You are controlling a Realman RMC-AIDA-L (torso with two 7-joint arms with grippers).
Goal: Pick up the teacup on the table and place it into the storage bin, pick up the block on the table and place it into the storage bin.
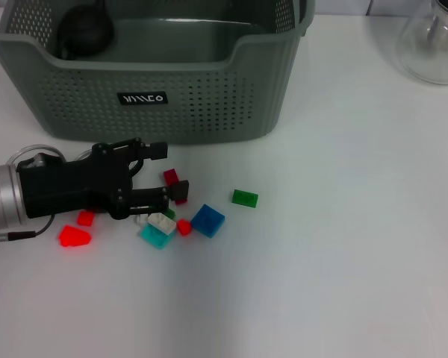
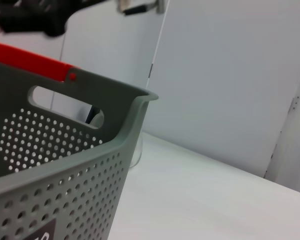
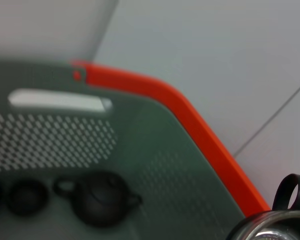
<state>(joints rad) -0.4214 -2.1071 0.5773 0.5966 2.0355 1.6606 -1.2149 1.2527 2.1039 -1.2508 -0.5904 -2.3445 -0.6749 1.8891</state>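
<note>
The left claw [image 1: 163,173] lies low over the white counter [image 1: 343,246], reaching in from the robot's left side just in front of the large grey-green perforated plastic storage bin [image 1: 209,104]. Its two black fingers [image 1: 153,150] are spread apart, and a small dark red block [image 1: 171,177] sits on the counter in the gap between them; whether either finger touches the block cannot be told, and the claw has no hold on anything.

Around the lower finger lies a loose cluster of small plastic blocks: a white block [image 1: 162,222] resting on a teal block [image 1: 156,236], a small red block [image 1: 184,227], a blue square block [image 1: 208,221], and a green block [image 1: 245,198] a little apart toward the robot's right. Under the arm's side lie a red wedge-shaped block [image 1: 75,236] and another small red piece [image 1: 86,218].

Inside the bin, in its left part, sits a dark round teapot [image 1: 84,31]; the right wrist view shows this dark teapot [image 3: 97,197] with a small dark teacup [image 3: 27,196] beside it on the bin floor, below an orange rim [image 3: 200,135].

A clear glass vessel [image 1: 433,41] stands on the counter to the bin's right. The right claw shows, blurred, at the top of the left wrist view.
</note>
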